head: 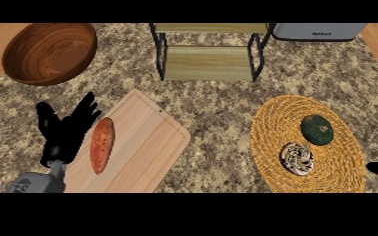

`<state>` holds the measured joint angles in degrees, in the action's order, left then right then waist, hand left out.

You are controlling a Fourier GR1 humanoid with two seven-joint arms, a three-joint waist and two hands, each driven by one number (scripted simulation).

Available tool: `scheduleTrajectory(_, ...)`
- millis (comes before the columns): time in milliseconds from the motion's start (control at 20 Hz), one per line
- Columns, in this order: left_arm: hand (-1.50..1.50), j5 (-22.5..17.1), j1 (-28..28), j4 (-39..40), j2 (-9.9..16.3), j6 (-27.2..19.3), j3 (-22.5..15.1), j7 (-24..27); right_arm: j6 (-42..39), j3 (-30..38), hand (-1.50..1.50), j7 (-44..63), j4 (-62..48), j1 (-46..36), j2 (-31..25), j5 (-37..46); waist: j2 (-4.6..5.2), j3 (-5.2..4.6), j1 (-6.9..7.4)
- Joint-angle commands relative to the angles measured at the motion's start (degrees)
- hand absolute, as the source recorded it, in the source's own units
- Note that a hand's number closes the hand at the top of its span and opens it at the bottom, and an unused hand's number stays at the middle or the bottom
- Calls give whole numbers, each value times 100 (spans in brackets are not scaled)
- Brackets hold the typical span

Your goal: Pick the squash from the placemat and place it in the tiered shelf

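squash [317,129] sitting on the placemat [269,145] near the counter's right edge, left hand [65,130] resting open beside a sweet potato [102,144], right hand [373,167] barely peeking in, can't tell its fingers

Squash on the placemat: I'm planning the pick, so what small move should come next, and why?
Probably bring the right hand in over the dark green squash. It lies untouched on the woven placemat, and that hand barely shows at the right edge.

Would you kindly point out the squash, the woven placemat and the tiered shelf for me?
squash [317,129]: head view, middle of its dark green top.
woven placemat [275,125]: head view, bare weave left of the squash.
tiered shelf [207,63]: head view, middle of the lower wooden board.
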<state>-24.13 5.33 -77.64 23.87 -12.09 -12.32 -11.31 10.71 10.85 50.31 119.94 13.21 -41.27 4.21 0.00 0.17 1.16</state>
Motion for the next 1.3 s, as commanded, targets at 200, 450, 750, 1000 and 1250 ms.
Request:
scheduleTrajectory(200, 0, 130, -11, 368, -248, 34, 41, -75, -163, -1147, -150, 1650, -665, -1521, 185, 819, 22, -22, -29)
scheduleTrajectory(450, 0, 257, -168, 136, -223, 7, 90, -125, -356, -1683, -150, 1703, -1323, -2023, 468, 1200, 17, -20, -17)
scheduleTrajectory(750, 0, 147, -46, 123, -140, 206, 313, -340, -513, -1777, -150, 2117, -1461, -2000, 691, 1531, 5, -21, -87)
scheduleTrajectory(1000, 0, 249, -158, -45, -239, 186, 362, -383, -416, -1857, -150, 1836, -1729, -1777, 977, 2151, -1, -18, -105)
scheduleTrajectory(1250, 0, 490, -235, 15, -343, 198, 284, -327, -542, -1901, -150, 2160, -1774, -2124, 1354, 2473, -3, -19, -95)
